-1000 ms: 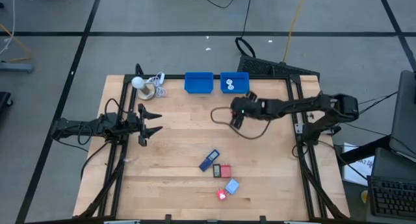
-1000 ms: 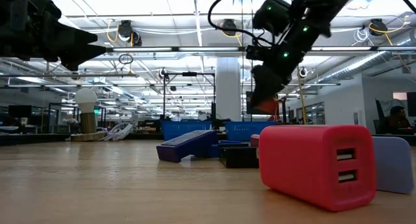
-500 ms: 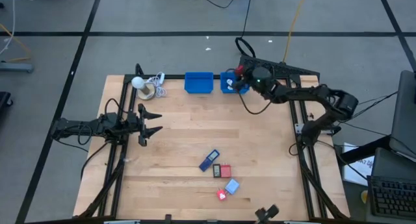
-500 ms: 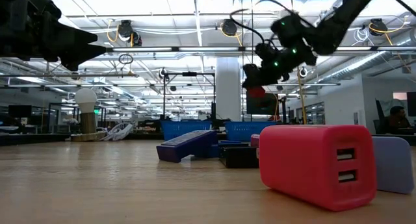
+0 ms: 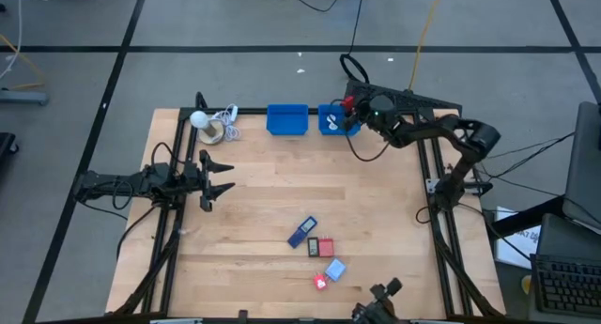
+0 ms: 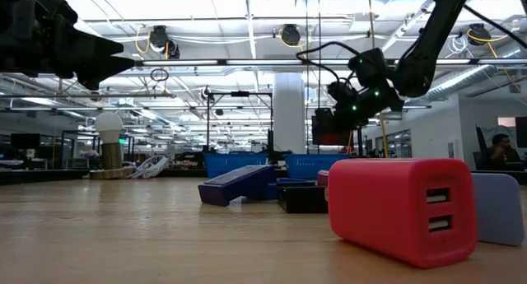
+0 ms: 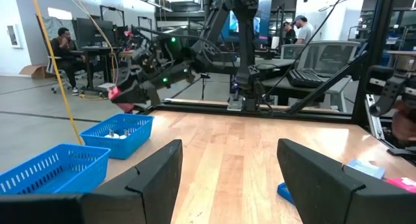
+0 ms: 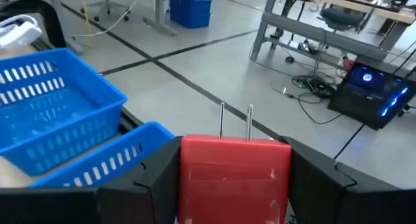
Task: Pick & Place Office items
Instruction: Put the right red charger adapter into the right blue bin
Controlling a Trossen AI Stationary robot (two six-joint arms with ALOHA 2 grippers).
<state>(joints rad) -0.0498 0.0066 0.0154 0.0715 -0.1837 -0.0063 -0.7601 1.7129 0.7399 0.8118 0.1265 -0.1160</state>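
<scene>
Your right hand is clenched on a red block with two metal prongs, held above the right-hand blue bin. Centre it inside the bin's rim and lower it before letting go, so it cannot bounce out. The left hand, fingers apart and empty, waits well away from the bin, over the desk.

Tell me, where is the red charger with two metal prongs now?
The right gripper holds the red charger at the table's far edge, over the right blue bin.

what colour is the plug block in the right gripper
Red, with two metal prongs; the right wrist view shows the plug block best.
</scene>
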